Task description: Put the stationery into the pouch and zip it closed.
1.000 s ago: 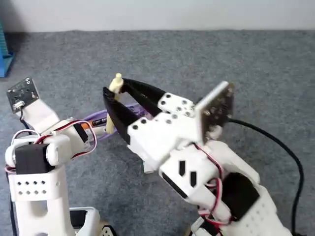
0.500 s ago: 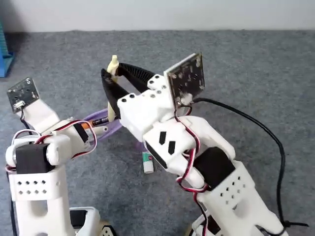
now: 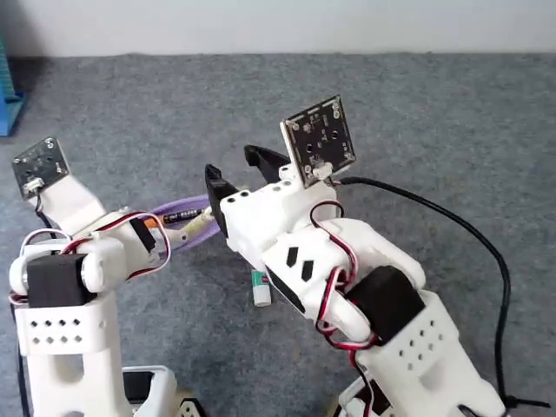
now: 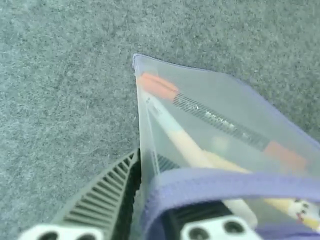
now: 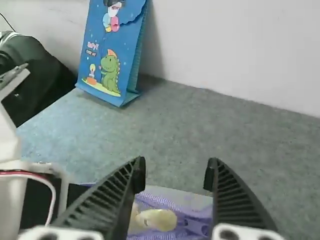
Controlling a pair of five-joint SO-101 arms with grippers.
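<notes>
Fingers (image 5: 117, 197) of the right gripper (image 5: 176, 165) stand spread, gripping nothing. Below the gap between them is the rounded end of a cream pen (image 5: 152, 218), lying against the purple zip band of the pouch (image 5: 170, 202). From the high view this gripper (image 3: 232, 163) hangs over the right end of the pouch (image 3: 174, 208), fingers pointing down toward it, and the cream pen (image 3: 198, 223) shows just under them. Left gripper (image 4: 150, 190): its black ribbed fingers (image 4: 100, 205) are pinched on the pouch (image 4: 225, 100), one to each side of the clear wall just below the purple band. The pouch wall runs up and away from the fingers, one corner standing free over the carpet (image 4: 60, 90). Inside the pouch are three pens, the cream pen (image 4: 190, 147), a white pen and an orange-capped pen (image 4: 215, 119), side by side and slanting. I cannot tell whether the zip is open or closed. A small white stick (image 3: 261, 289) with a green band lies on the carpet outside the pouch, close against the right arm's body and apart from both grippers. Farther out, a black cable (image 3: 452, 230) loops from the right arm's camera board (image 3: 317, 141) across the carpet. A blue bag (image 5: 114, 50) with a dinosaur print leans on the wall (image 5: 240, 45) beyond the pouch.
</notes>
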